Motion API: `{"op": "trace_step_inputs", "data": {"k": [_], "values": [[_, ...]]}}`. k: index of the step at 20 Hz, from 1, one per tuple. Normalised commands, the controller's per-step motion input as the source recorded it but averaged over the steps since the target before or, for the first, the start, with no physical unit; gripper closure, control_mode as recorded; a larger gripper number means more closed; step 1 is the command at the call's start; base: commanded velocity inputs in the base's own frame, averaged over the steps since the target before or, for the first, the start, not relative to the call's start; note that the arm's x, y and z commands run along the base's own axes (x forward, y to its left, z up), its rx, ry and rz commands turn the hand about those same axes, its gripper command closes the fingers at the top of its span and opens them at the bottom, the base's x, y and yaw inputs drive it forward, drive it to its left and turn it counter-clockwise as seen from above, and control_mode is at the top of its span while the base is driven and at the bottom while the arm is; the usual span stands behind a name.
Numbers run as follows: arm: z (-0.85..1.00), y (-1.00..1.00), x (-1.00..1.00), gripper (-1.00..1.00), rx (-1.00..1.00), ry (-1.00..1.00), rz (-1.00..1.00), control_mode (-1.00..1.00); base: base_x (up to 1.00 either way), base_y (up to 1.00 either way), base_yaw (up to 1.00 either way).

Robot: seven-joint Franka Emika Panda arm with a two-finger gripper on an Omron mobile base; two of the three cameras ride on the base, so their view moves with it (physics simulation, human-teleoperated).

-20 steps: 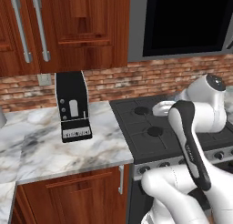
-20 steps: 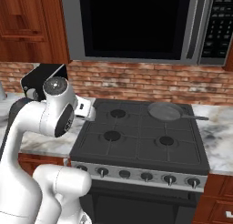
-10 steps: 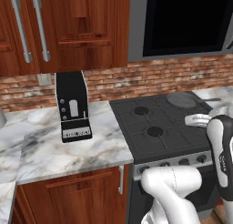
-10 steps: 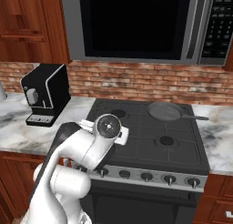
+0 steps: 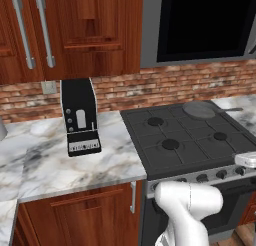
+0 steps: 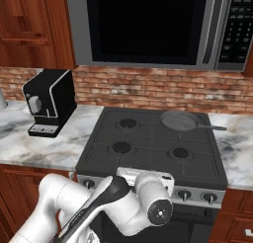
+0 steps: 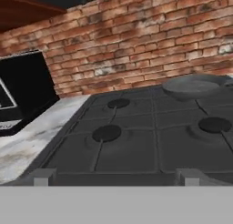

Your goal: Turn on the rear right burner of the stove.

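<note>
The stove (image 6: 153, 153) is a dark four-burner gas range with a silver knob strip (image 6: 197, 192). A round grey skillet (image 6: 180, 121) sits over the rear right corner, and the rear right burner is hidden beneath it. My arm bends low before the stove's front, with the hand pressed close to the middle of the knob strip. In the hand view I look from the front edge across the grates at the skillet (image 7: 193, 86). My gripper (image 7: 116, 177) is open, its two tips far apart with nothing between them.
A black coffee machine (image 5: 80, 115) stands on the marble counter (image 5: 40, 155) left of the stove. A steel-framed microwave (image 6: 148, 27) hangs above, with a brick wall behind. Two knobs (image 6: 185, 194) show to the right of my hand, one to its left.
The arm has swung down from above the stove's left side to low in front of the knob strip. The skillet and coffee machine have not moved.
</note>
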Motion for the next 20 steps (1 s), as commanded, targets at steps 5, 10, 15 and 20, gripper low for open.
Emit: {"op": "trace_step_inputs", "data": {"k": [5, 10, 15, 20], "values": [[-0.93, -0.78, -0.46, -1.00, -0.24, -0.31, 0.01, -1.00, 0.00, 0.00, 0.00], [-0.59, -0.63, -0.11, -1.00, -0.03, -0.16, 0.00, -1.00, 0.00, 0.00, 0.00], [-0.19, -0.32, 0.01, -1.00, -0.01, -0.02, -0.01, -1.00, 0.00, 0.00, 0.00], [-0.08, -0.24, 0.02, -1.00, 0.03, 0.00, 0.00, -1.00, 0.00, 0.00, 0.00]]}}
